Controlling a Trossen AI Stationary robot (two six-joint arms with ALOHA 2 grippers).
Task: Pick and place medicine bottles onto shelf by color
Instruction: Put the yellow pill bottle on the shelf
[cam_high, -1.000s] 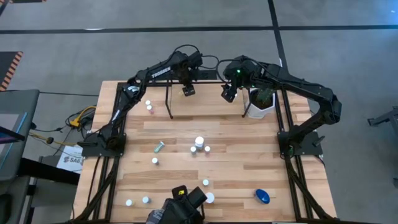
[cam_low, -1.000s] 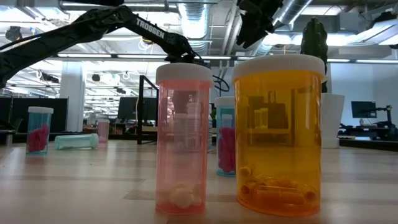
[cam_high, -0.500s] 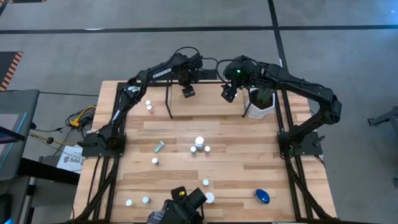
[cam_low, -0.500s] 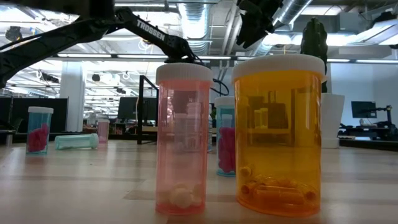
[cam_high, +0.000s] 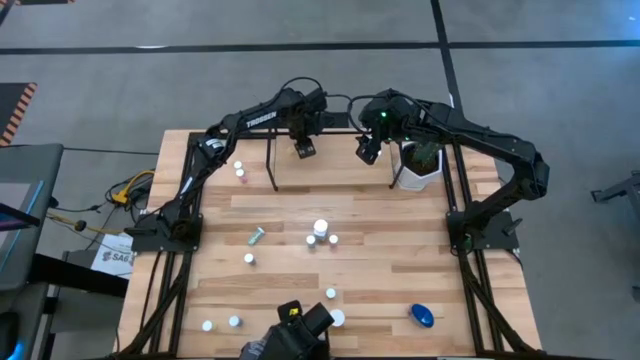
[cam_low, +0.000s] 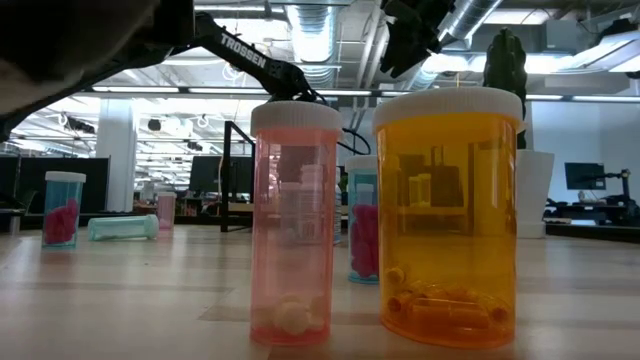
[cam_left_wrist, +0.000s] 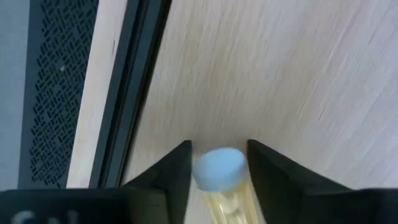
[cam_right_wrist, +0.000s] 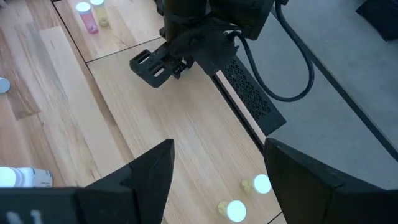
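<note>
Over on the left, most of the job is plainly undone. A pair of bottles (cam_high: 240, 171) stands at the table's left edge, a teal bottle (cam_high: 256, 236) lies on its side, a white-capped cluster (cam_high: 320, 234) sits mid-table, and more dot the near edge. From table height, a pink bottle (cam_low: 295, 220) and an orange bottle (cam_low: 450, 220) stand side by side, upright, white-capped, with a few pills in the bottom.

Moving right: the left gripper (cam_high: 303, 148) hangs over the left part of the shelf (cam_high: 335, 155) at the far side of the table. Its fingers (cam_left_wrist: 177, 171) press against either side of a small yellow bottle (cam_left_wrist: 219, 168), a clear yellowish tube with a pale round cap, just above the light wood board. That looks like a grip, a placing in hand.

Further right, the right gripper (cam_high: 367, 152) waits above the shelf's other end, fingers spread wide, nothing between them. Below it two yellowish shelved bottles (cam_right_wrist: 249, 198) are already standing close together on the board. So: two sorted, one in hand, about a dozen to go, including the blue bottle (cam_high: 422, 316) at the near right.
</note>
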